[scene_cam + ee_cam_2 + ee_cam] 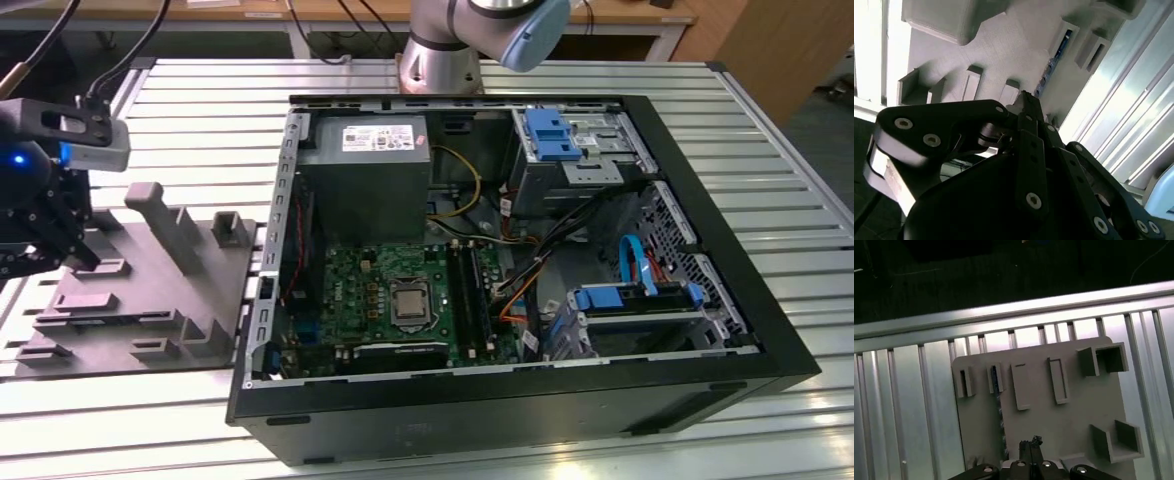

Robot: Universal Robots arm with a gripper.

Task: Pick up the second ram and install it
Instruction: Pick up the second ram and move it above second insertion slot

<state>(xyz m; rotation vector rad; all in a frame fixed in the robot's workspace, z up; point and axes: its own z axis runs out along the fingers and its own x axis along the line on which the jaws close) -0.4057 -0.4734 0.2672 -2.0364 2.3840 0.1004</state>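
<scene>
The second ram (998, 412) is a thin dark blue-edged stick standing on edge in a slot of the grey holder plate (1069, 415). In the second wrist view the ram (1055, 59) lies just beyond my fingertips. My gripper (1030, 443) hovers over the plate, beside the ram and apart from it. Its black fingers (1026, 107) are pressed together, shut on nothing. In the exterior view the gripper (54, 258) hangs over the plate (147, 300) at that view's far left, outside the computer case.
The open black computer case (534, 390) lies to the exterior view's right of the plate, with the green motherboard (360, 290), its long black slots (467, 290) and a grey power-supply box (367, 180). Raised grey blocks (167, 225) stand on the plate. A ribbed metal table (200, 120) carries everything.
</scene>
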